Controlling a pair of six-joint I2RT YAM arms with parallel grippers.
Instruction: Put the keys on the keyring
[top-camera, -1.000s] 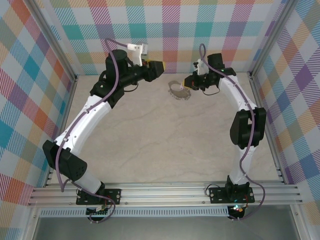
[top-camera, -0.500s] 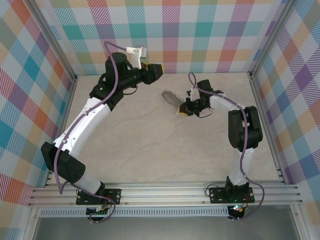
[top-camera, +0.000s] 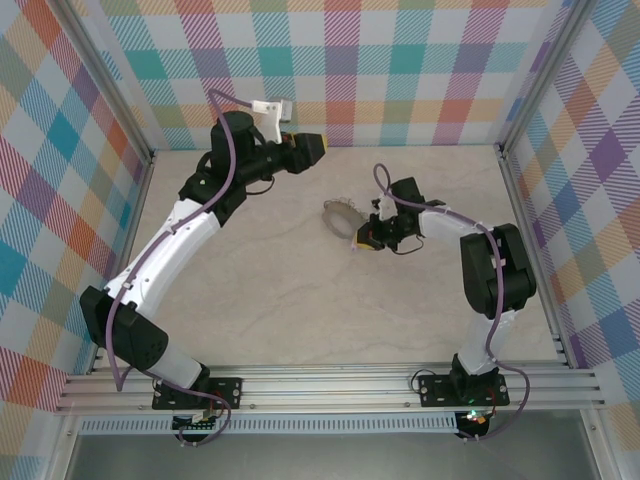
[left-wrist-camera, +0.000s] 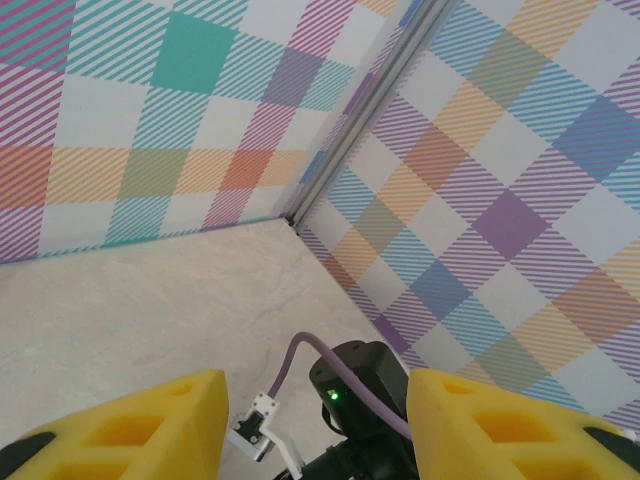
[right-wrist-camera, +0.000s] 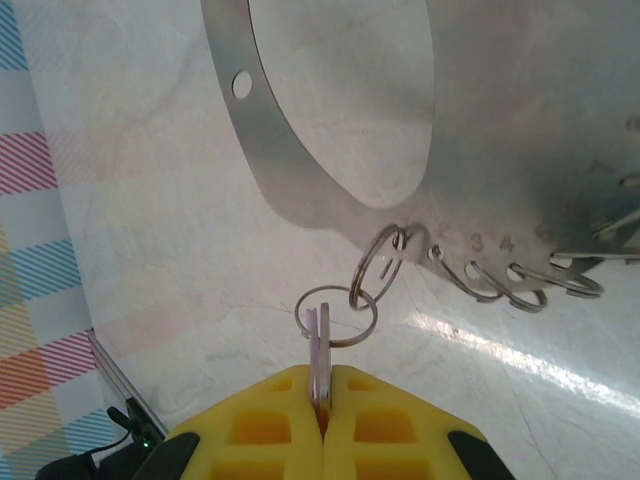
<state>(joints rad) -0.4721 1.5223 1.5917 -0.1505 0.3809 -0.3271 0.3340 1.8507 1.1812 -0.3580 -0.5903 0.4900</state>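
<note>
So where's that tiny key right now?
The key sits bottom centre in the right wrist view, pinched in the right gripper, its small ring linked to the metal keyring just above.

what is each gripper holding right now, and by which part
right gripper pinches the key by the end away from its small ring; left gripper holds nothing

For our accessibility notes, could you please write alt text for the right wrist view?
The right gripper, shut, pinches a small key edge-on; its split ring links through a wire ring to the grey metal keyring band, with the pale table behind.
</note>
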